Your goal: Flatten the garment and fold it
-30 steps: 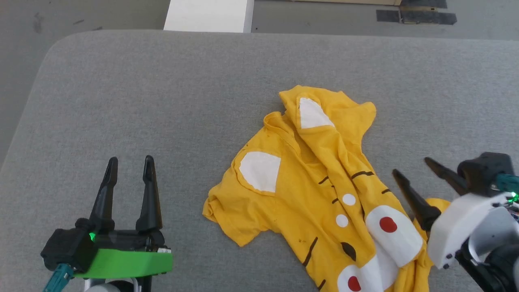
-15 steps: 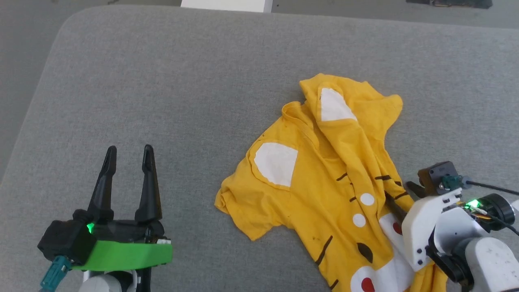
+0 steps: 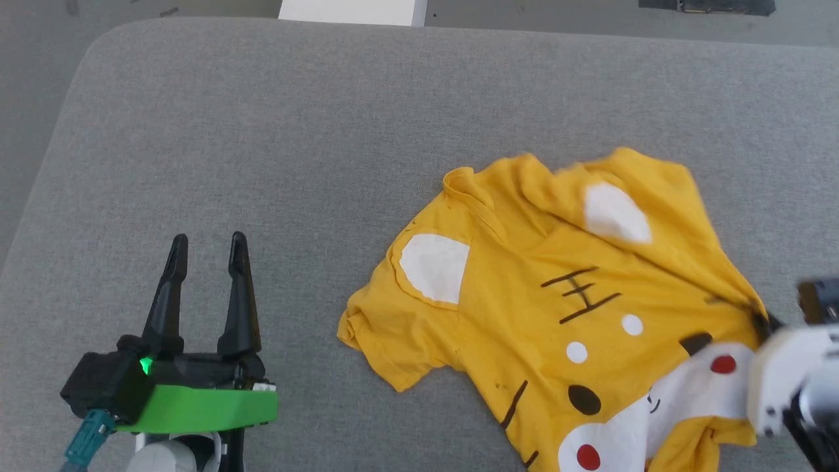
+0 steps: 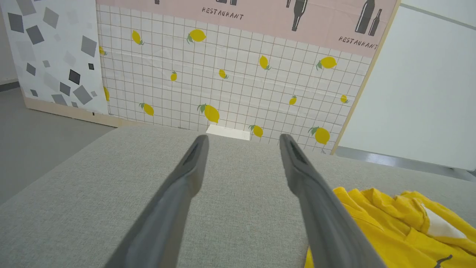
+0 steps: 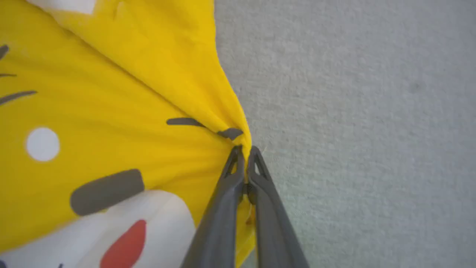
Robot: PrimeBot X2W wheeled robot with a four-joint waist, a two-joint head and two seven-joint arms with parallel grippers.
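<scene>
Right gripper (image 5: 245, 149) is pinched shut on the yellow T-shirt (image 3: 524, 308). Its two dark fingers squeeze a small bunched bit of the shirt's edge. The cloth fans out from that spot in tight folds. In the head view this part is blurry, so it may be the side edge of the shirt, but that is hard to tell.

The T-shirt lies face up on the right half of the grey cloth-covered top (image 3: 262, 131). It is partly spread out, with wrinkles near the top and a curled bit at the bottom. The print is a cartoon animal face. One white ear patch (image 3: 434, 265) sits by the left sleeve (image 3: 367, 328), and a second ear patch (image 3: 616, 213) is higher up on a loose fold. Black stripes (image 3: 577, 295) cross the middle, with two small white dots under them. The white snout (image 3: 682, 400) with a red dot (image 3: 723, 364) lies close to the pinching fingers.

Left gripper (image 3: 208, 237) is at the near left, well apart from the shirt. Its fingers stand wide apart with nothing between them.

Past the far edge of the grey top are a small white block (image 3: 351, 12) and the grey floor (image 3: 26, 65). Behind them stands a white tiled wall panel with lemons (image 4: 230, 85), under a pink band (image 4: 260, 15) that says RESTAURANT.
</scene>
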